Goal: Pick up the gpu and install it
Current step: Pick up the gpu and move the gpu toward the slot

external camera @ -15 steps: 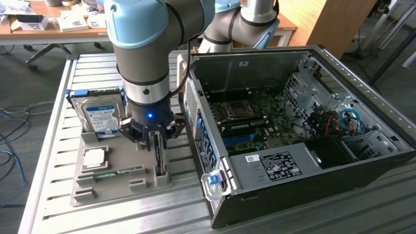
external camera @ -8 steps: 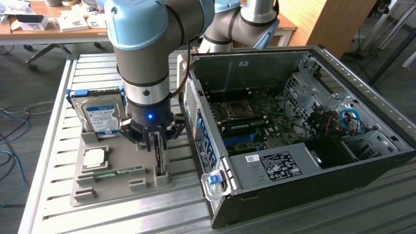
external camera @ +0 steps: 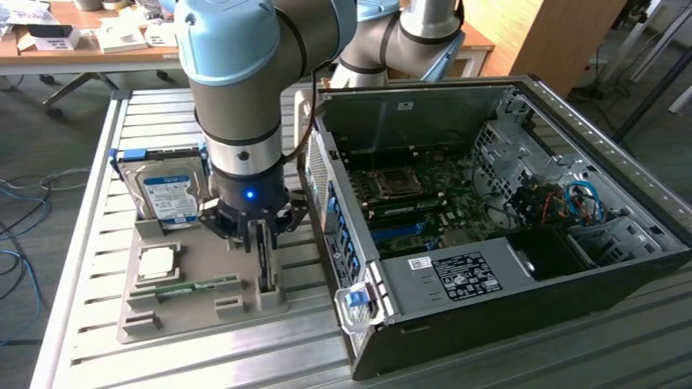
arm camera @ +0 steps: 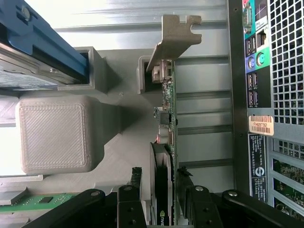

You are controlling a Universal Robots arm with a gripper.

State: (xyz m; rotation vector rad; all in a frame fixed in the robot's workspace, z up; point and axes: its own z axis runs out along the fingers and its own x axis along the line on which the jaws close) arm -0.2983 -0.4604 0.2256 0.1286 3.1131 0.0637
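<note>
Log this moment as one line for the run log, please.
stage: pre-grasp | gripper: open, straddling gpu | gpu: on edge in grey holder, not lifted | computer case: side open, gpu not installed

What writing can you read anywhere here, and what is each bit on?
"FH69T92": small orange sticker on the black metal computer case, at its rear.
Dark sticker below it: too small to read.
White label on the grey boxy power supply: too blurred.
Blue-white label on the silver boxy hard drive: too blurred.
</note>
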